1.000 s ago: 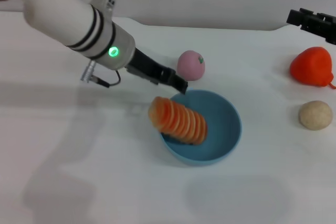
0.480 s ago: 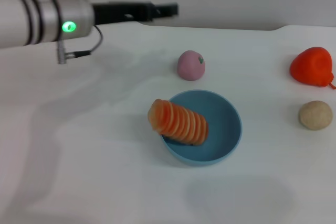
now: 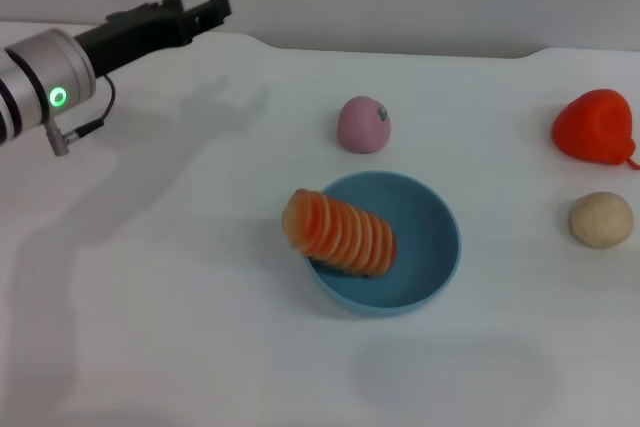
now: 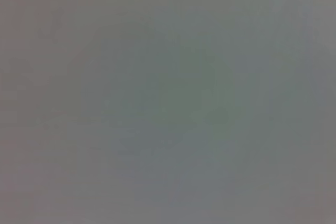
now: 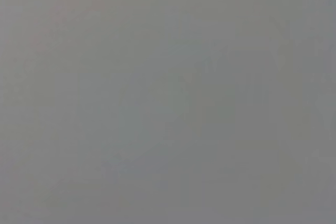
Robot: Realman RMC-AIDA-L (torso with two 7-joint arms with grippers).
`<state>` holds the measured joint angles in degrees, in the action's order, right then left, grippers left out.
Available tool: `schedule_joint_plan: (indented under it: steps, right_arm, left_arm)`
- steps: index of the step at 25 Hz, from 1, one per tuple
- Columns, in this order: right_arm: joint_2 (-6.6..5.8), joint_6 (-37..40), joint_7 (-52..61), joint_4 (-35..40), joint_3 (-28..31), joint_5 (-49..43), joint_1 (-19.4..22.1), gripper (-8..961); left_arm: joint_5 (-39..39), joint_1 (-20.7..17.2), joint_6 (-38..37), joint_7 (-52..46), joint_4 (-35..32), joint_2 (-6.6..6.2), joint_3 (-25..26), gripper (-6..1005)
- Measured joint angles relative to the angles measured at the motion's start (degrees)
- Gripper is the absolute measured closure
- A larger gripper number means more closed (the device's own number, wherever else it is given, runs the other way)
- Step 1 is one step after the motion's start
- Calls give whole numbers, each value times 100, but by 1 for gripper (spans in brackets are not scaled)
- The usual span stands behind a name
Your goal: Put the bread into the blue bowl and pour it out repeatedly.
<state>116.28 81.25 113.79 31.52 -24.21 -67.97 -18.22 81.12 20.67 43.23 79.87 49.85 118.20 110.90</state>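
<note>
The bread (image 3: 340, 229), an orange and cream ribbed loaf, lies tilted in the blue bowl (image 3: 443, 247), with one end propped over the bowl's left rim. The bowl stands near the middle of the white table. My left gripper (image 3: 205, 11) hangs at the far left, well away from the bowl, up and to its left, and holds nothing. The right gripper is out of the head view. Both wrist views are plain grey and show no objects.
A pink round toy fruit (image 3: 362, 124) sits just behind the bowl. At the right are a red toy fruit (image 3: 595, 127) and a small beige ball (image 3: 600, 219). The table's back edge (image 3: 400, 50) runs behind them.
The left arm has pulled back from the bowl's rim, up and to the far left. The right gripper has left the upper right corner. Bread and bowl have not moved.
</note>
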Motion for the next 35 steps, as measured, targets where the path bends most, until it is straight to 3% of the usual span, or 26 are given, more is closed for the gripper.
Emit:
schedule_joint_plan:
  steps: [6, 14, 19, 20, 27, 31, 35]
  right_arm:
    - [223, -584, -2816, -27, 656, 0, 80, 503]
    - [262, -1064, -7308, -1531, 1110, 377, -21, 503]
    - [274, -814, -10121, -2814, 1130, 790, -192, 503]
    - [277, -691, -10633, -3176, 1130, 795, -269, 503]
    - [281, -585, -10921, -3773, 1072, 537, -553, 503]
    - [281, -802, -10869, -3881, 1072, 62, -700, 503]
    - [283, -880, -10816, -4012, 1106, 22, -754, 503]
  left_arm:
    - [-816, 96, -484, 1088, -561, 16, -102, 271]
    - [-2330, 110, -526, 3373, -1045, 62, -126, 273]
    - [-4469, 103, -201, 6082, -1603, 77, -462, 274]
    - [-5335, 96, 123, 6831, -1871, 78, -534, 274]
    - [-6926, 301, 1111, 8830, -2867, 90, -802, 274]
    - [-7163, 344, 1206, 8876, -3119, 91, -847, 273]
    - [-7511, 352, 1414, 8879, -3353, 91, -1229, 273]
